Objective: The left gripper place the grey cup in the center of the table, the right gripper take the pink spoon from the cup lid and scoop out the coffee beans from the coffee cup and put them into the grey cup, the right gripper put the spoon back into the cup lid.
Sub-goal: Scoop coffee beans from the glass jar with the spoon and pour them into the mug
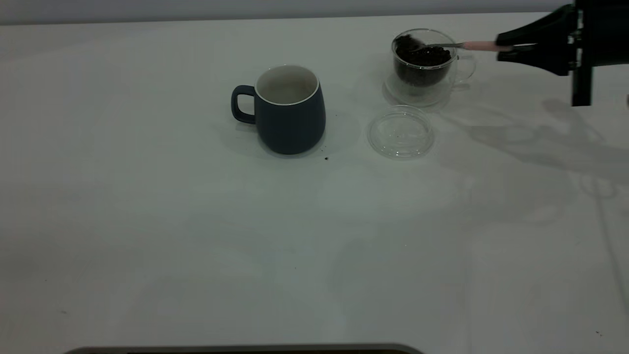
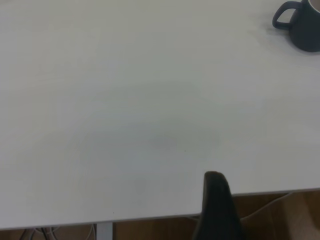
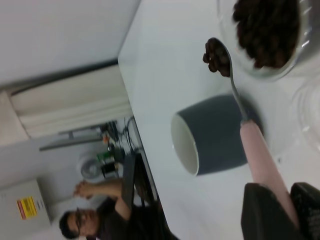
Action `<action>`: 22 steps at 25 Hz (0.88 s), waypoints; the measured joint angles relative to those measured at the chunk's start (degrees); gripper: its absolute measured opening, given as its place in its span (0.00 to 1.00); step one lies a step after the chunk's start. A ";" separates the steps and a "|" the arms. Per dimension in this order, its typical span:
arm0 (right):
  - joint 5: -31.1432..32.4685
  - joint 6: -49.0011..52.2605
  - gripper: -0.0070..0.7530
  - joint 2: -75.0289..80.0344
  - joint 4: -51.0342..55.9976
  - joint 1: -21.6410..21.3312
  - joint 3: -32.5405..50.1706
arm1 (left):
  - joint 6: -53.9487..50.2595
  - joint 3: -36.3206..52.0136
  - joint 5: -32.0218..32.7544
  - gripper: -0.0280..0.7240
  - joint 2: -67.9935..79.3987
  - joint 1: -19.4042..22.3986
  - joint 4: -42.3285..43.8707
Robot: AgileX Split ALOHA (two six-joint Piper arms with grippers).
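Observation:
The grey cup (image 1: 287,110) stands upright near the table's middle, handle toward the left arm's side; it also shows in the wrist views (image 2: 300,25) (image 3: 215,135). My right gripper (image 1: 511,46) (image 3: 292,210) is shut on the pink spoon's handle (image 1: 484,45) (image 3: 262,155). The spoon's metal bowl (image 3: 217,56) carries a few coffee beans and hovers at the far rim of the coffee cup (image 1: 425,64), above the heap of beans (image 3: 267,30). In front of that cup the cup lid (image 1: 400,132) lies empty. My left gripper (image 2: 216,200) hangs at the table's edge, far from the grey cup.
A few dark specks (image 1: 326,158) lie on the white table (image 1: 196,221) beside the grey cup. A dark rounded edge (image 1: 245,349) shows at the near side. In the right wrist view a person (image 3: 100,220) sits beyond the table's far edge.

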 joint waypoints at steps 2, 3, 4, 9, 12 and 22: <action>0.00 0.04 0.15 0.00 0.26 2.12 0.00 | 0.00 0.00 0.00 0.79 0.00 0.00 0.00; 0.00 0.04 0.15 0.00 0.51 3.00 0.00 | 0.00 0.00 0.00 0.79 0.00 0.00 0.00; 0.00 0.06 0.15 0.00 0.68 4.03 0.00 | 0.00 0.00 0.00 0.79 0.00 0.00 0.00; 0.00 0.06 0.15 0.00 2.12 8.45 0.00 | -0.05 0.00 0.00 0.79 0.00 0.00 0.00; 0.00 0.06 0.15 0.00 2.95 10.70 0.00 | -0.05 0.00 0.00 0.79 0.00 0.00 0.00; 0.00 -2.10 0.15 0.00 5.71 15.88 0.00 | -0.15 0.00 0.00 0.79 0.00 0.00 0.00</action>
